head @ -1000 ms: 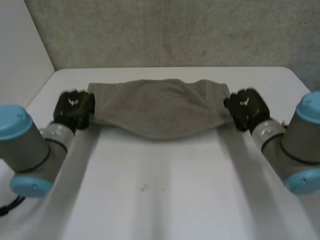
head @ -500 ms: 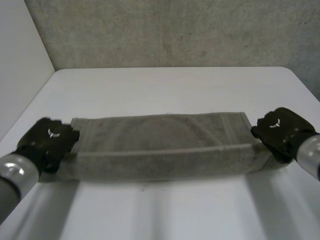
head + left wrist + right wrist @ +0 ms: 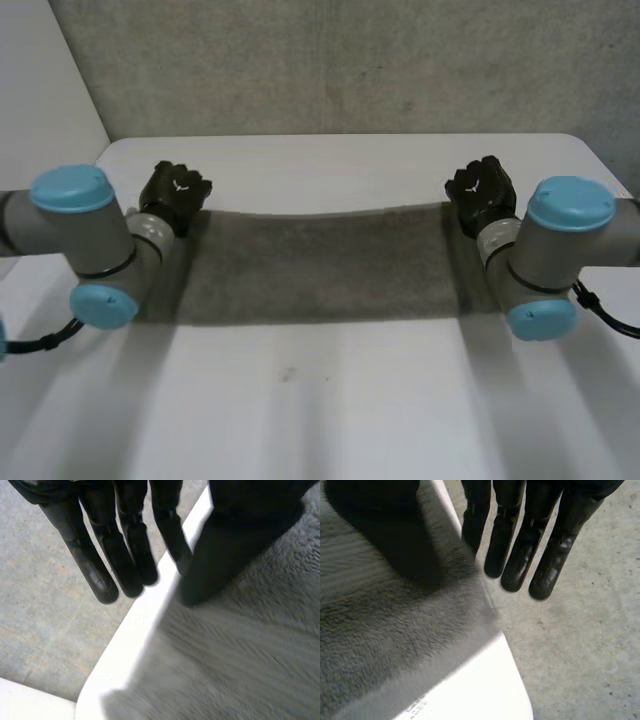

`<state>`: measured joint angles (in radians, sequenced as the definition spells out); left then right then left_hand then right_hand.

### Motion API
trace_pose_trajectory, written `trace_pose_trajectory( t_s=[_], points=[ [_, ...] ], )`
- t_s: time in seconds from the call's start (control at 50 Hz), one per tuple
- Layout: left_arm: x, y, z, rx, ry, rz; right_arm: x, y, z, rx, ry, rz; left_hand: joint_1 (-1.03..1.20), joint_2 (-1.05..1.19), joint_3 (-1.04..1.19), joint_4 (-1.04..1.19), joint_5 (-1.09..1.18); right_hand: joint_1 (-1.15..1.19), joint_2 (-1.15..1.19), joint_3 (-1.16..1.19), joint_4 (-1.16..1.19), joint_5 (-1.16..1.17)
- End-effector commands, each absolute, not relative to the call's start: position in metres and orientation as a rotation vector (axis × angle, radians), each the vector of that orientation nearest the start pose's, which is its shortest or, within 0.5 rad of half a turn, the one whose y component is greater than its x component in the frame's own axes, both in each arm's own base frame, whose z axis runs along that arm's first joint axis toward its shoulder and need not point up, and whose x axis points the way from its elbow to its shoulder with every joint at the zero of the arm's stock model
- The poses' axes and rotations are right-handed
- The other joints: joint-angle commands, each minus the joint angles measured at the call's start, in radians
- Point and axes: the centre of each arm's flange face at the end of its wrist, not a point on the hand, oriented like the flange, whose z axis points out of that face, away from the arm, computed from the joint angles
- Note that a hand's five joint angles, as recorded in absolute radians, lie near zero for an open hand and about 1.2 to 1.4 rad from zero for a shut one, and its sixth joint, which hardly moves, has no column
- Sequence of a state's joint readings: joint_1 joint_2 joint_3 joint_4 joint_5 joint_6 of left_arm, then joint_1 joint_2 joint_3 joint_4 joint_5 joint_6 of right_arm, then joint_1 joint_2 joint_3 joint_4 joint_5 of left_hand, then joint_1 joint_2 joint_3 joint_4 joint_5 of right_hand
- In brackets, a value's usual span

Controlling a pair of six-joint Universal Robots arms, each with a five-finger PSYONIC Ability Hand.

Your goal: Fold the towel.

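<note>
Grey towel (image 3: 320, 265) mid-fold, far edge held up off white desk (image 3: 330, 400), left hand (image 3: 176, 192) at towel's far left corner, right hand (image 3: 482, 190) at far right corner, both hands' fingers (image 3: 95, 570) straight, each holding a towel corner between thumb and fingers, small white emblem on each hand illegible

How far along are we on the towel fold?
Partway, apparently: the towel is still being folded lengthwise, its far edge held up by both hands. In hand: the left hand and right hand sit at its far corners, fingers straight in the wrist views, holding the towel. Left: likely folding the towel end to end.
</note>
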<state>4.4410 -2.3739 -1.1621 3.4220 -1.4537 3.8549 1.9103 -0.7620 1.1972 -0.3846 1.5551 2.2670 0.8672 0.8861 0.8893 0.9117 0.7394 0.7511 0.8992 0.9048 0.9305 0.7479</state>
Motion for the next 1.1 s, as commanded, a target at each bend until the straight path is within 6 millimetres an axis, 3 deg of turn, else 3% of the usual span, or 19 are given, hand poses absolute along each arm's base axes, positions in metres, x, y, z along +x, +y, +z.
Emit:
trace_pose_trajectory(
  t_s=[0.02, 0.14, 0.18, 0.28, 0.36, 0.4, 0.46, 0.52, 0.62, 0.84, 0.86, 0.9, 1.02, 1.1],
  points=[
    [-0.266, -0.405, 0.135, 1.11, 1.873, -1.929, 0.277, -0.395, 0.128, -1.442, 2.142, -2.378, -0.693, -0.712, -0.715, -0.737, -0.739, -0.577, -0.725, -0.73, -0.756, -0.748],
    [-0.267, -0.392, 0.149, 1.098, 1.872, -1.931, 0.268, -0.384, 0.162, -1.278, 2.131, -2.398, -0.693, -0.712, -0.715, -0.737, -0.739, -0.577, -0.725, -0.73, -0.756, -0.748],
    [-0.264, -0.378, 0.167, 1.086, 1.876, -1.949, 0.262, -0.369, 0.183, -1.147, 2.138, -2.361, -0.693, -0.712, -0.715, -0.737, -0.739, -0.577, -0.725, -0.73, -0.756, -0.748],
    [-0.256, -0.349, 0.189, 1.084, 1.872, -1.972, 0.252, -0.339, 0.202, -1.086, 2.211, -2.176, -0.693, -0.712, -0.715, -0.737, -0.739, -0.577, -0.725, -0.73, -0.756, -0.748],
    [-0.252, -0.332, 0.202, 1.057, 1.862, -2.014, 0.234, -0.328, 0.199, -1.077, 2.352, -1.982, -0.693, -0.712, -0.715, -0.737, -0.739, -0.577, -0.725, -0.73, -0.756, -0.748],
    [-0.249, -0.317, 0.209, 1.021, 1.874, -2.066, 0.214, -0.321, 0.19, -1.051, 2.51, -1.769, -0.693, -0.712, -0.715, -0.737, -0.739, -0.438, -0.586, -0.592, -0.617, -0.609],
    [-0.246, -0.305, 0.212, 0.967, 1.903, -2.122, 0.206, -0.316, 0.181, -1.042, 2.571, -1.642, -0.693, -0.712, -0.715, -0.737, -0.739, -0.312, -0.46, -0.465, -0.491, -0.483],
    [-0.244, -0.302, 0.211, 0.94, 1.93, -2.141, 0.205, -0.316, 0.176, -1.042, 2.564, -1.63, -0.693, -0.712, -0.715, -0.737, -0.739, -0.238, -0.386, -0.391, -0.417, -0.409],
    [-0.242, -0.295, 0.203, 0.858, 2.06, -2.174, 0.193, -0.333, 0.153, -1.009, 2.522, -1.688, -0.693, -0.712, -0.715, -0.737, -0.739, 0.009, -0.139, -0.145, -0.171, -0.163],
    [-0.241, -0.291, 0.195, 0.858, 2.097, -2.151, 0.19, -0.34, 0.125, -1.017, 2.55, -1.66, -0.693, -0.712, -0.715, -0.737, -0.739, 0.138, -0.01, -0.016, -0.042, -0.034],
    [-0.241, -0.291, 0.195, 0.858, 2.097, -2.151, 0.19, -0.34, 0.125, -1.017, 2.55, -1.66, -0.693, -0.712, -0.715, -0.737, -0.739, 0.138, -0.01, -0.015, -0.041, -0.033],
    [-0.241, -0.291, 0.194, 0.859, 2.099, -2.149, 0.187, -0.345, 0.126, -1.007, 2.548, -1.696, -0.693, -0.712, -0.715, -0.737, -0.739, 0.643, 0.495, 0.49, 0.464, 0.472],
    [-0.241, -0.289, 0.193, 0.857, 2.11, -2.141, 0.169, -0.36, 0.137, -0.97, 2.608, -1.828, -0.693, -0.712, -0.715, -0.737, -0.739, 0.645, 0.497, 0.492, 0.466, 0.474],
    [-0.24, -0.287, 0.192, 0.857, 2.114, -2.139, 0.129, -0.376, 0.162, -0.991, 2.793, -2.045, -0.693, -0.712, -0.715, -0.737, -0.739, 0.645, 0.497, 0.492, 0.466, 0.474]
  ],
)
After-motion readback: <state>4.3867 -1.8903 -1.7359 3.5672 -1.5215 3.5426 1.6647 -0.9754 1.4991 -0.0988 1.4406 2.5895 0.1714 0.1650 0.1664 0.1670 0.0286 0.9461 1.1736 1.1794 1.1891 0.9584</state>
